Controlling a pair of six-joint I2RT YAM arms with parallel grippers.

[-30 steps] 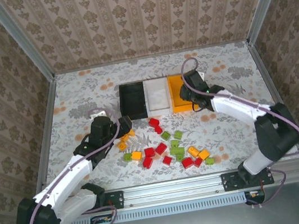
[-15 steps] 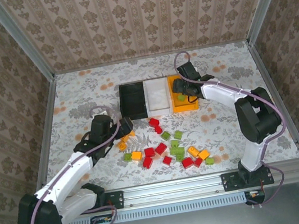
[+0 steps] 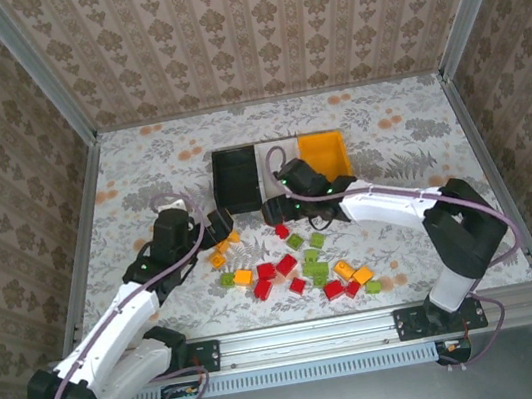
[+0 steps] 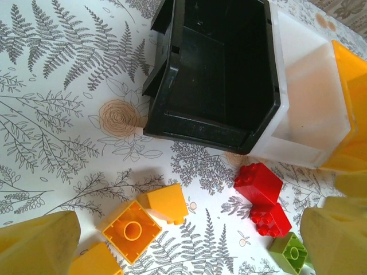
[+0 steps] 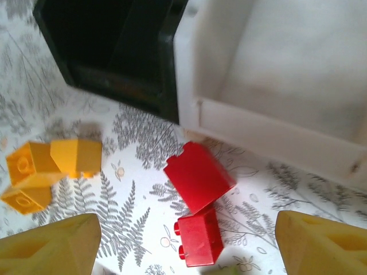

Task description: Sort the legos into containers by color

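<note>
— How do our left jaws stand?
— Wide apart and empty. Orange legos (image 4: 132, 230) lie on the bench (image 4: 69, 114) between them, black container (image 4: 200, 129) ahead.
— And our right jaws?
— Spread too, holding nothing. Two red legos (image 5: 199, 175) lie between them, white container (image 5: 269, 134) beyond.

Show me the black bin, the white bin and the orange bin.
black bin (image 4: 195, 127), left wrist view, near wall.
white bin (image 5: 269, 134), right wrist view, near wall.
orange bin (image 3: 325, 135), top external view, far rim.

The table (image 3: 138, 159) has a cloth with grey leaves and orange flowers (mostly ferns). Brown flowery walls (image 3: 249, 30) stand around it.
</note>
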